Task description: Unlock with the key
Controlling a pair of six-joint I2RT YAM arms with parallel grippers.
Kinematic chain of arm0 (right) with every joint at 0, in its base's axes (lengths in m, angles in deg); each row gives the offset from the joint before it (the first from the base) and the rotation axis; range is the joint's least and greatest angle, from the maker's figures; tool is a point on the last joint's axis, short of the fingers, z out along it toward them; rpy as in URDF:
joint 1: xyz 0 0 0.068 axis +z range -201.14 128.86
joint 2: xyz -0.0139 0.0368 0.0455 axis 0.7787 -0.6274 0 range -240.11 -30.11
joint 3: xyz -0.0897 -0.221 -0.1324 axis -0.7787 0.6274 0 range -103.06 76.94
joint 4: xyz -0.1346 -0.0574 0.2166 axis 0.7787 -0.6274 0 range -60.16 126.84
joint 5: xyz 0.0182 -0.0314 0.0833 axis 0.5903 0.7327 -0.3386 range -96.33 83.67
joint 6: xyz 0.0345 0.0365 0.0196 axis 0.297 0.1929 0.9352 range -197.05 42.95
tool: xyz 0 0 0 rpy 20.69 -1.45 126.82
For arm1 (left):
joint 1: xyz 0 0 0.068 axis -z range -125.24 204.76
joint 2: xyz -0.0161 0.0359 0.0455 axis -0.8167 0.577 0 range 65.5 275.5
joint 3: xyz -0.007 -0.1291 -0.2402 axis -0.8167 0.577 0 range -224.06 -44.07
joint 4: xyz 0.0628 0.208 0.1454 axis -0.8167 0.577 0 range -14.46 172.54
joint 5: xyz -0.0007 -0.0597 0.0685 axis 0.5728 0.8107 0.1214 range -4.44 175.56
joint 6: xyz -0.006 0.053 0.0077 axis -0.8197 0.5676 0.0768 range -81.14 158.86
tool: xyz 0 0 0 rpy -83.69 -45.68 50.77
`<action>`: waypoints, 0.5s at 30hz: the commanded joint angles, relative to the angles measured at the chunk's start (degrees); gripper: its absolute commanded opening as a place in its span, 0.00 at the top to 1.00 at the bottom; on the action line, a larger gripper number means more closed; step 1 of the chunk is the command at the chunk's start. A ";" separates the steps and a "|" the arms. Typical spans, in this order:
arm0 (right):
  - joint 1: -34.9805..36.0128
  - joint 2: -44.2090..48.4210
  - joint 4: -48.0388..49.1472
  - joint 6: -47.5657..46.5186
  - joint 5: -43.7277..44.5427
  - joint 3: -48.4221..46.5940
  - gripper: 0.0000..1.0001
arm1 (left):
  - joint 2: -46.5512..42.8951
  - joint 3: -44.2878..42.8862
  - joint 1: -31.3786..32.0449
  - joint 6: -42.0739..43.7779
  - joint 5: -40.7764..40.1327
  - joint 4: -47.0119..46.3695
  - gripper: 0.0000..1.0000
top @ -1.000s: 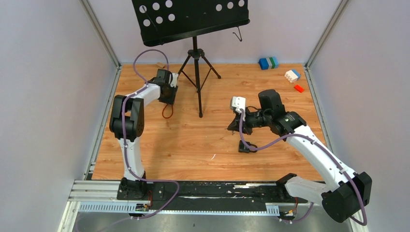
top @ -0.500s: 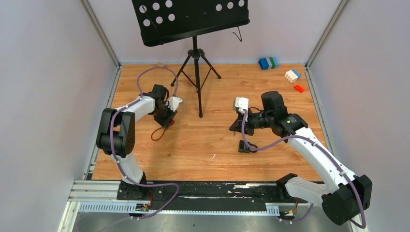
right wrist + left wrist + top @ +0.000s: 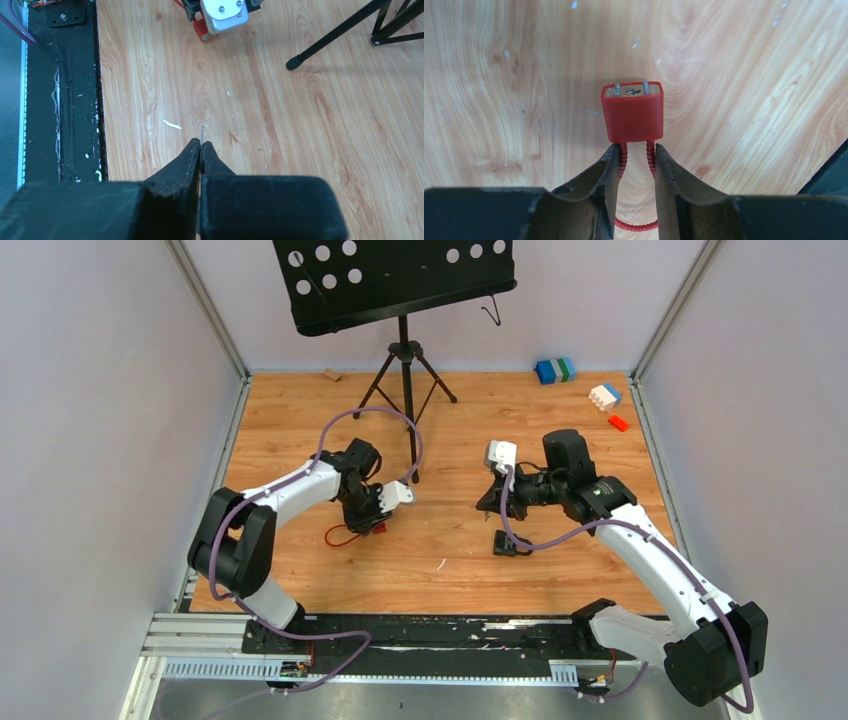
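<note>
Left gripper (image 3: 634,150) over mid-bench (image 3: 450,580), left of centre. Padlock (image 3: 632,112) just past its fingertips, both cable legs between fingers (image 3: 606,170). Cable loop (image 3: 340,537) left of padlock. Right gripper (image 3: 200,145) right of centre, pointing left toward padlock, well apart from it. Key (image 3: 201,134) tip sticks out between its fingers. Small part (image 3: 505,543) on bench, near side of right gripper. Music stand (image 3: 405,390) behind, between arms, feet on far bench. Blocks (image 3: 555,370) at far right corner, more blocks (image 3: 604,395) nearer, by right wall.

site: robotics lab test cell | cues: grey panel walls (image 3: 95,440), aluminium frame posts (image 3: 209,310), wooden tabletop (image 3: 440,535), mounting rail (image 3: 190,640)
</note>
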State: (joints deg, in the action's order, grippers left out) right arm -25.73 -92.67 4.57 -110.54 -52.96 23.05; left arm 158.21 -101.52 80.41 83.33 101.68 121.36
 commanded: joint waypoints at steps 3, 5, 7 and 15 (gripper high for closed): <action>-0.75 1.76 2.28 0.09 -1.97 0.61 1.00 | -3.54 -0.48 6.08 2.91 2.67 -3.23 0.61; -1.06 2.12 2.37 0.09 -2.05 0.87 1.00 | -3.17 -0.55 7.55 3.02 1.57 -4.44 0.60; -1.43 2.59 2.47 0.14 -2.19 1.13 1.00 | -2.03 -0.99 9.07 3.23 0.51 -5.01 0.59; -3.84 4.73 2.56 0.48 -3.39 1.72 1.00 | 0.34 -1.94 12.33 4.44 -1.54 -4.88 0.54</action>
State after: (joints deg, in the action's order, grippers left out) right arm -28.40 -90.03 4.79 -110.54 -53.73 24.54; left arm 158.69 -101.56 92.19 86.00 100.61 117.32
